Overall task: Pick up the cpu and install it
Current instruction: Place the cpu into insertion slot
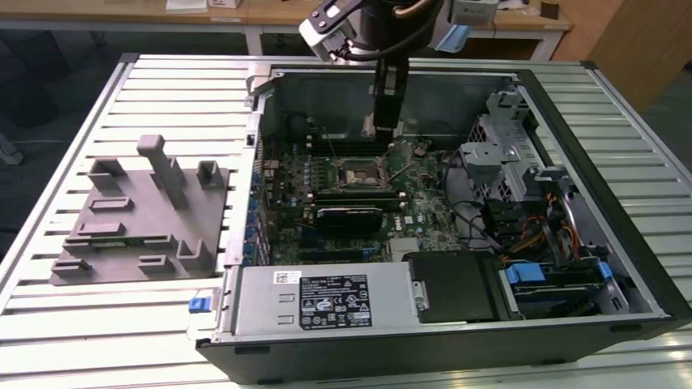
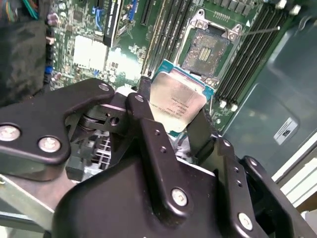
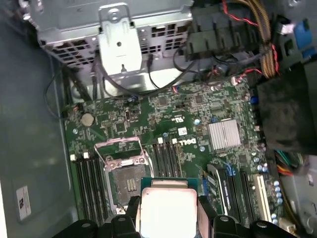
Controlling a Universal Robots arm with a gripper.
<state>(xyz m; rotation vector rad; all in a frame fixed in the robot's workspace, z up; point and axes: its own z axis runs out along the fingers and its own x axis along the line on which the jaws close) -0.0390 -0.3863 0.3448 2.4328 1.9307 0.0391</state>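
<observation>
Open computer case lies on its side on a slatted metal table, motherboard facing up. In the exterior view the arm comes down from the far edge, and the gripper hangs inside the case over the far part of the board. We note the claw is clenched on the cpu. In both wrist views the two black fingers press opposite edges of the chip, its shiny metal top toward the cameras and a thin teal rim showing around it. In the first wrist view the cpu sits between the fingers, clear of the board as far as we can judge, though the gap below is hidden from us. The socket lies just beside the chip, not under it, with its metal frame swung up and the contact field bare. In the exterior view the socket is just nearer than the gripper. Memory slots run alongside the socket, with a finned heat sink well apart. A grey moulded tray rests on the table at the exterior view's left, outside the case. The power supply fills the near edge.
</observation>
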